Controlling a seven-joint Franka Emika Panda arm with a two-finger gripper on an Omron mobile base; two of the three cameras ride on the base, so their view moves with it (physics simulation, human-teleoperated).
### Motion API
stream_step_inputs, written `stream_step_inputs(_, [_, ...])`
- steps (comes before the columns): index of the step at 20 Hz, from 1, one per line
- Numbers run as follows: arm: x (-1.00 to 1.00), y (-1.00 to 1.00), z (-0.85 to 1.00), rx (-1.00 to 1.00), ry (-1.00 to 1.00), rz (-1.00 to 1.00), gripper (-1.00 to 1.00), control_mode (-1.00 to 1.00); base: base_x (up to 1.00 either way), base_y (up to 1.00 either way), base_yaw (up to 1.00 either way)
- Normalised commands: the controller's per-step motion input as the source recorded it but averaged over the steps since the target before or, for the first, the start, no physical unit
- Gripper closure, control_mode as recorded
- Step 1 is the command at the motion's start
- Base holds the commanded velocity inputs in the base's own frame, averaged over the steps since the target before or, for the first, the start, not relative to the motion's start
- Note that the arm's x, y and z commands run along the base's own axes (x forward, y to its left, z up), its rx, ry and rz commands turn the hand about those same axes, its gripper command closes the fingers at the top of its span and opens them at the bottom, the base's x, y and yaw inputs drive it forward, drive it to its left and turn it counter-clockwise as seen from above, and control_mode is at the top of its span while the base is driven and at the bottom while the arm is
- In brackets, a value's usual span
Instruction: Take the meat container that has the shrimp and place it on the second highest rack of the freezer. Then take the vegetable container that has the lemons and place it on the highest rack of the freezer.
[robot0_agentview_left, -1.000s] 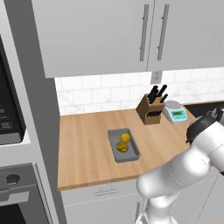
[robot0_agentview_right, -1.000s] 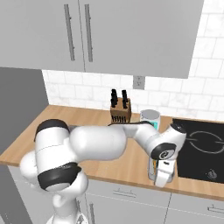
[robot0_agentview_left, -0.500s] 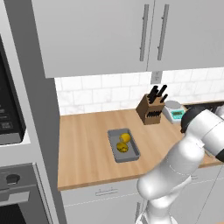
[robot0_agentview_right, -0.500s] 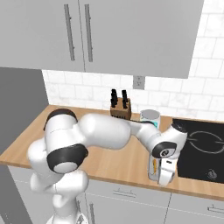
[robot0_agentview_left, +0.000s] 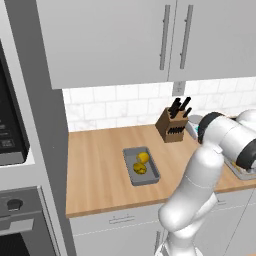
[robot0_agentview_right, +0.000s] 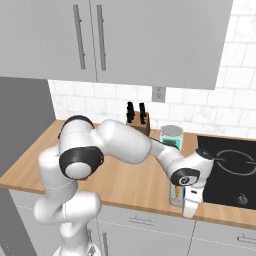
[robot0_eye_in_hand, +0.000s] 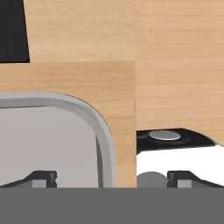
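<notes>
Lemons (robot0_agentview_left: 141, 163): two, in a grey tray (robot0_agentview_left: 150, 178) on the wood counter (robot0_agentview_left: 95, 170), left of the knife block (robot0_agentview_left: 171, 126). End effector (robot0_eye_in_hand: 109, 179): fingers wide apart, holding nothing, straddling the rim of a second grey tray (robot0_eye_in_hand: 105, 131) right of the knife block, beside the cooktop (robot0_agentview_right: 235, 170).

Pretty clearly a home kitchen: wood counter (robot0_agentview_left: 100, 170) across the middle, grey cabinets (robot0_agentview_left: 115, 40) up top, white tile backsplash (robot0_agentview_left: 115, 107), knife block (robot0_agentview_left: 172, 125) at center right, wall oven (robot0_agentview_left: 15, 220) lower left, black cooktop (robot0_agentview_right: 232, 167) on the right.
</notes>
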Motion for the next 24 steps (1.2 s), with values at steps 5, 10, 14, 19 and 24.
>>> stream_step_inputs(5, [0.06, -0.04, -0.24, 0.00, 0.00, 0.00, -1.00, -1.00, 0.00, 0.00, 0.00])
stream_step_inputs(10, [0.15, 0.00, -0.25, 0.01, 0.00, -0.01, 1.00, -1.00, 0.00, 0.00, 0.00])
stream_step_inputs(14, [0.13, -0.01, -0.24, 0.06, 0.02, -0.01, 1.00, -1.00, 0.00, 0.00, 0.00])
stream_step_inputs(19, [0.20, 0.00, -0.29, 0.01, 0.04, 0.00, 1.00, -1.00, 0.00, 0.00, 0.00])
stream_step_inputs(24, [0.01, -0.02, -0.20, 0.01, 0.01, 0.00, 1.00, -1.00, 0.00, 0.00, 0.00])
